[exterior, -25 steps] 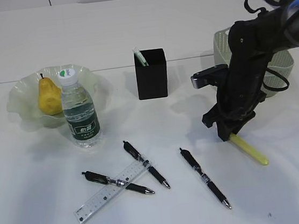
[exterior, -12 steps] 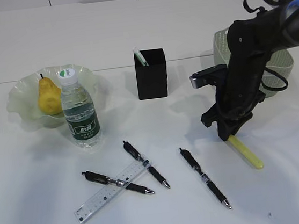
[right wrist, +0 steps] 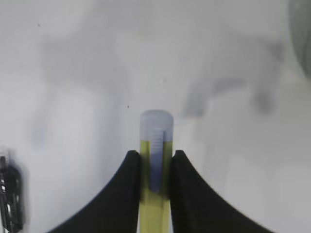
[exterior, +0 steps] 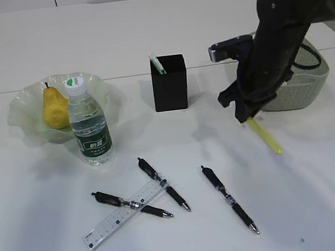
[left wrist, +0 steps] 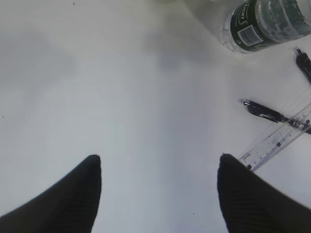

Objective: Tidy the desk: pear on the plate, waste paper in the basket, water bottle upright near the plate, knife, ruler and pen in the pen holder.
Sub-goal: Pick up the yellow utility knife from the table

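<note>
Lifted since a second ago, the right gripper (exterior: pixel 246 116) now carries the slim yellow plastic knife (exterior: pixel 264 135) clear of the white smooth-topped bench (exterior: pixel 186 238), where before its tip lay on the surface; nothing else has shifted.

At far left the yellow pear with a dark stem (exterior: pixel 54 108) sits in the pale green ruffled glass plate (exterior: pixel 21 115), and the clear water bottle with a dark green label (exterior: pixel 88 123) stands upright just in front of it. Three black pens remain on the bench, the leftmost (exterior: pixel 131 204) crossed by the clear plastic ruler (exterior: pixel 126 215), then a second (exterior: pixel 164 184) and a third (exterior: pixel 230 199). The matte black square pen holder (exterior: pixel 169 82) already has one light green-tipped item in it. The sage green perforated basket (exterior: pixel 308 88) is at far right, partly behind the arm.

The left gripper (left wrist: pixel 158 167) hangs with its jaws wide apart and empty over bare bench near the ruler. The right jaws are pinched narrow on the knife near its capped end (the right wrist view shows this squarely).

My judgement: carry the knife left over the holder, bring it close to vertical, lower the free end inside the rim, then release
</note>
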